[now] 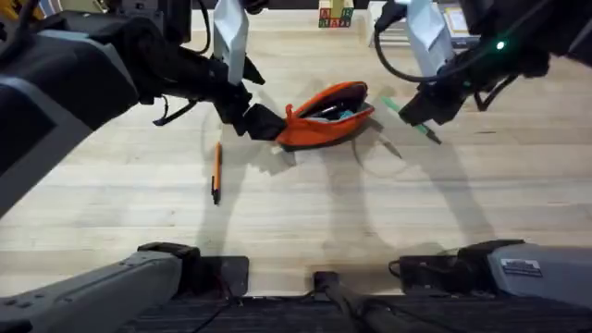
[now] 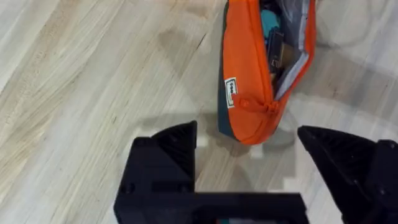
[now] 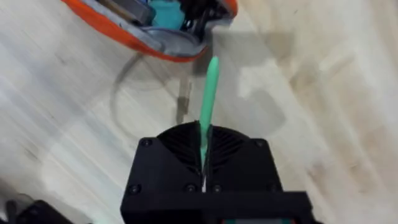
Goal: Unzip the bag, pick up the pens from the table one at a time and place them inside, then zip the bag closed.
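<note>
The bag (image 1: 326, 115) lies unzipped on the desk (image 1: 296, 213), its long axis running roughly 8 to 2 o'clock in the overhead view. The right end effector (image 3: 204, 163) is pinching the green pen (image 3: 209, 99) — the pen points at the open mouth, which lies toward 9 o'clock from that arm. The left end effector (image 2: 249, 168) is spread at the bag's near end, so the right is better placed for the drop. The orange pen (image 1: 216, 172) waits at 7 o'clock.

At the pale plank tabletop's far edge sit coloured blocks (image 1: 335, 17) and papers (image 1: 453, 18).
</note>
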